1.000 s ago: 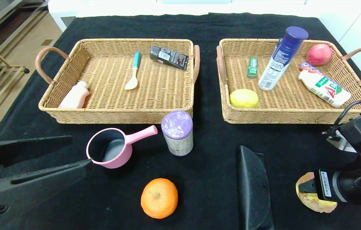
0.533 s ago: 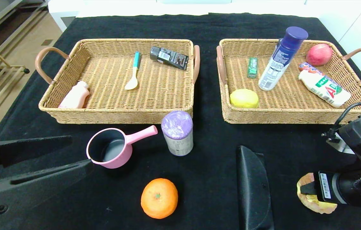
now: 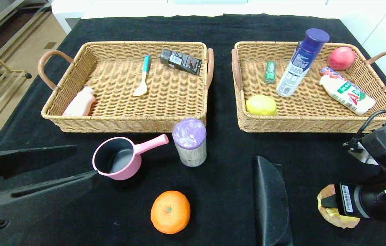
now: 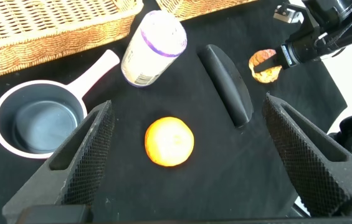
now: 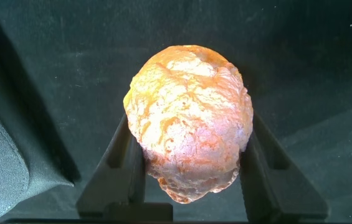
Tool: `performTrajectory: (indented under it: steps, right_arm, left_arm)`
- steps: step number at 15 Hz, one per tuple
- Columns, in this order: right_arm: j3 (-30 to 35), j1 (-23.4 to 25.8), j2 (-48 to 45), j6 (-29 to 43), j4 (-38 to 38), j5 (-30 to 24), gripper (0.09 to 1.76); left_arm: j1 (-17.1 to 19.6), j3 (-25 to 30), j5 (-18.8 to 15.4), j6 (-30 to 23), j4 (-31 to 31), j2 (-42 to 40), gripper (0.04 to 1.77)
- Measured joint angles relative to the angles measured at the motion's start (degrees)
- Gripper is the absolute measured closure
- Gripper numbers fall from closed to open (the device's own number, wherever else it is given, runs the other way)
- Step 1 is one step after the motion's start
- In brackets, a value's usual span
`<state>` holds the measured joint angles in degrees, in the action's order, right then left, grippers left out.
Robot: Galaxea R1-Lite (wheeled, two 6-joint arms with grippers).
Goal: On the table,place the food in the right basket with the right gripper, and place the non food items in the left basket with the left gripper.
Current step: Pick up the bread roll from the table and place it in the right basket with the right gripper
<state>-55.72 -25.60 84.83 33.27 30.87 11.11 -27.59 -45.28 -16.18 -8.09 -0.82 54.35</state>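
1. Tan, crusty bun with yellow cream [image 5: 188,121] lies on the black-clothed table [image 3: 220,177] at its near right; it sits directly between the two dark fingers [image 5: 121,168] of the right gripper [image 3: 329,201], one finger against each flank; the jaws are drawn in onto the bun, gripping it.
2. Right arm reaches in low from the right edge, its gripper pointing nearly straight down at the bun; white barcode sticker faces up.
3. Left gripper [image 4: 188,155] hovers at the near left, fingers spread wide and holding nothing; in the left wrist view the round orange [image 3: 170,212] lies between them, untouched.
4. Pink saucepan with dark inside [image 3: 117,162] and white canister with purple lid [image 3: 190,141] stand just in front of the left wicker basket [image 3: 124,123]; the black curved pouch [image 3: 269,201] lies between orange and bun.
5. Right wicker basket [image 3: 312,124] holds the tall blue-and-white bottle with blue cap [image 3: 300,63], tilted.
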Motion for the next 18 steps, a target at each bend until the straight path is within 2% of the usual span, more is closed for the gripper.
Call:
performTrajectory:
  steps: [6, 10, 18]
  right_arm:
    - [-0.59, -3.41, -3.36, -0.13, 1.21, 3.13, 0.98]
    - [-3.23, -5.9, -6.01, -0.22, 2.8, 5.79, 0.98]
    - [-20.26, -3.74, -5.16, -5.63, 2.95, 6.3, 0.98]
  left_arm:
    - [0.0, 0.0, 0.0, -0.02, 0.02, 0.0, 0.09]
    - [0.0, 0.0, 0.02, 0.0, 0.02, 0.0, 0.09]
    - [0.0, 0.0, -0.05, 0.05, 0.0, 0.0, 0.09]
